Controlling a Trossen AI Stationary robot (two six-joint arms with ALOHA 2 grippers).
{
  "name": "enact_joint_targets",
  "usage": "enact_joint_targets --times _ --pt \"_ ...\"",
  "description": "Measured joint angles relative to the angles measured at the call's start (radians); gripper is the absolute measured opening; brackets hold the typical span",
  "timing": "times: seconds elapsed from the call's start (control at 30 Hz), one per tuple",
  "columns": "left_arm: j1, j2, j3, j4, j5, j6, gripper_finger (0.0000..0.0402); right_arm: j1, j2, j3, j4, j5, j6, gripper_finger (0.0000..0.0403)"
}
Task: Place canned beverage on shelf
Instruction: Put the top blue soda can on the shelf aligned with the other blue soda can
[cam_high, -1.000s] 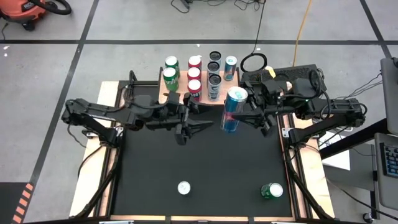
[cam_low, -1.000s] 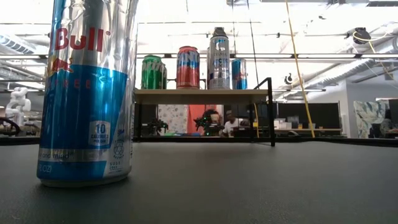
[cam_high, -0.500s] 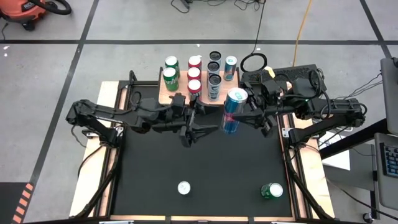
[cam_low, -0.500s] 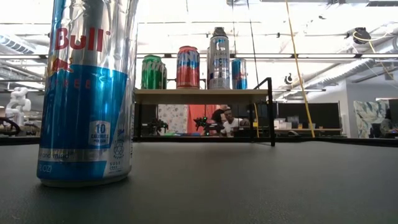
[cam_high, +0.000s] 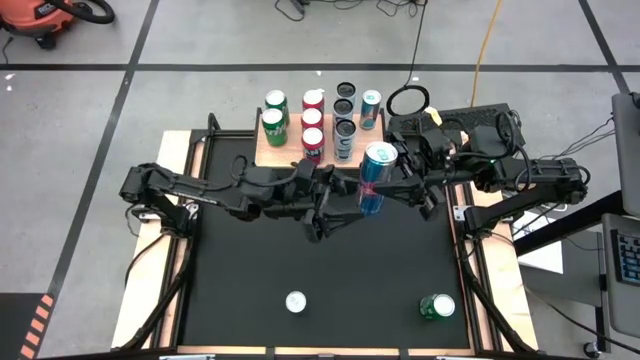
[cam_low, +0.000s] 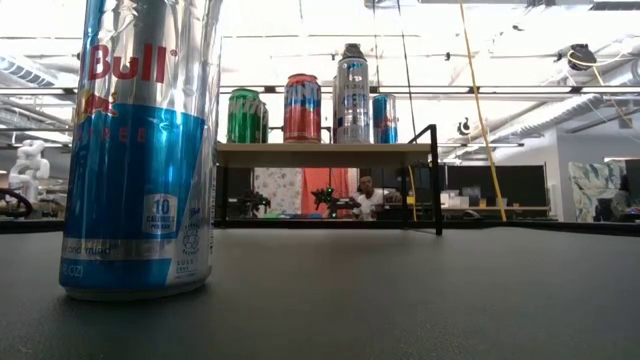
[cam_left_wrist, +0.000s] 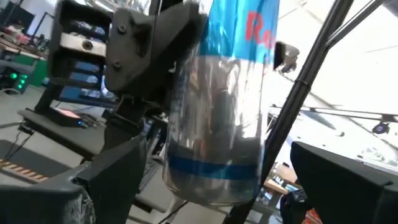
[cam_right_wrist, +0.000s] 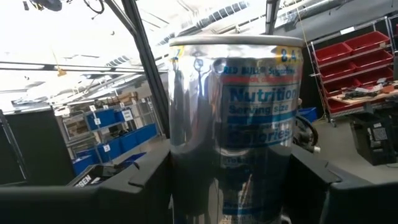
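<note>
Now your right gripper (cam_high: 385, 187) clamps the tall can (cam_high: 373, 177), just short of the shelf (cam_high: 300, 150). Your left gripper (cam_high: 345, 195) stands spread wide, fingers (cam_left_wrist: 112, 180) flanking that can without touching.

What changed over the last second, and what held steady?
The left gripper slid across the table toward the blue can and opened wide; in the left wrist view its fingers now flank the can without gripping it. The right gripper kept holding that can in the air, unmoved. The cans on the shelf and the table stayed put.
</note>
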Motion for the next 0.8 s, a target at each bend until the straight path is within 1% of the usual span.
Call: enact_joint_targets --times 0.17,0.47,0.6,0.8 --pt "0.004 0.020 0.000 0.058 0.004 -0.001 0.0400 0.000 0.013 0.000 -0.003 -0.001 0.002 0.0213" --pt "0.013 0.024 0.000 0.041 0.023 0.001 0.0398 0.000 0.028 0.000 -0.004 0.000 0.002 0.0213" --pt "0.013 0.024 0.000 0.040 0.044 0.001 0.0373 0.000 0.029 0.000 0.001 0.000 0.002 0.0213" --pt "0.015 0.024 0.000 0.037 0.088 0.006 0.0315 0.000 0.039 0.000 0.002 -0.001 0.001 0.0213"
